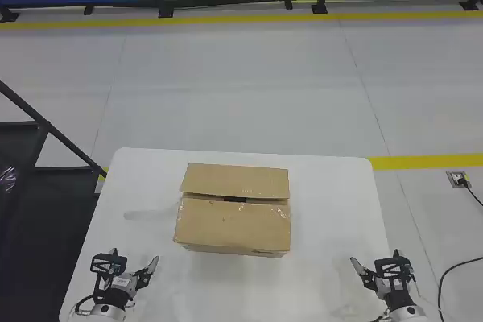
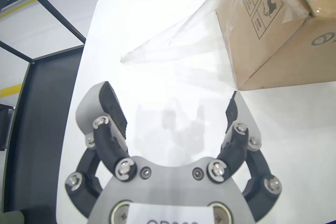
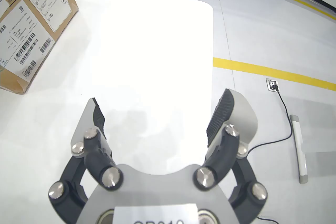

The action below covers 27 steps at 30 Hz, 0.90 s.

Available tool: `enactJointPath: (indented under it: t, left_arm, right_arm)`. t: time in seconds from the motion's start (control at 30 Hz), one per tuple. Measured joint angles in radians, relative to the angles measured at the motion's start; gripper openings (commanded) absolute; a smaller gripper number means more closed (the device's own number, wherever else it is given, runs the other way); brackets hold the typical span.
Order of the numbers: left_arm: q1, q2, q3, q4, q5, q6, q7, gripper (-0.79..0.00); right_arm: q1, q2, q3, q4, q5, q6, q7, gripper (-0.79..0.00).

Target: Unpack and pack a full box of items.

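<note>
A brown cardboard box (image 1: 234, 208) sits in the middle of the white table (image 1: 330, 201), its top flaps down with a small dark gap at the seam. A strip of clear tape (image 2: 181, 33) hangs off the box (image 2: 273, 25) and trails onto the table. My left gripper (image 1: 127, 271) is open near the table's front left corner, short of the box; its fingers (image 2: 111, 107) hold nothing. My right gripper (image 1: 384, 273) is open near the front right corner, with the box's labelled side (image 3: 34, 15) off to one side and bare table between its fingers (image 3: 220, 112).
A dark frame and black surface (image 1: 16, 209) stand left of the table. On the floor to the right are a wall socket with a black cable (image 1: 460, 180) and a white bar (image 3: 298, 146). Bare tabletop lies around the box on all sides.
</note>
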Motion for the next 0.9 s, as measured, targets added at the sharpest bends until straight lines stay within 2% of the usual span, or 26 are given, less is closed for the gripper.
enactJointPath:
  t: [0.4,0.5,0.67,0.9]
  left_arm:
    - [-0.008,0.000,-0.001,-0.003,0.011,-0.008,0.009,0.000]
    - [-0.027,-0.001,-0.004,-0.003,0.007,-0.012,0.039,0.000]
    - [-0.058,-0.003,-0.029,0.003,-0.068,-0.068,0.083,0.000]
    - [-0.074,-0.005,-0.041,-0.013,-0.065,-0.067,0.119,0.000]
  right_arm:
    - [0.003,0.000,-0.003,-0.001,-0.002,0.000,0.001,0.000]
    - [0.020,-0.003,-0.029,-0.015,-0.039,0.004,0.007,0.000]
    - [0.053,-0.010,-0.092,-0.071,-0.095,0.018,0.039,0.000]
    - [0.125,-0.027,-0.198,-0.158,-0.128,0.080,0.102,0.000]
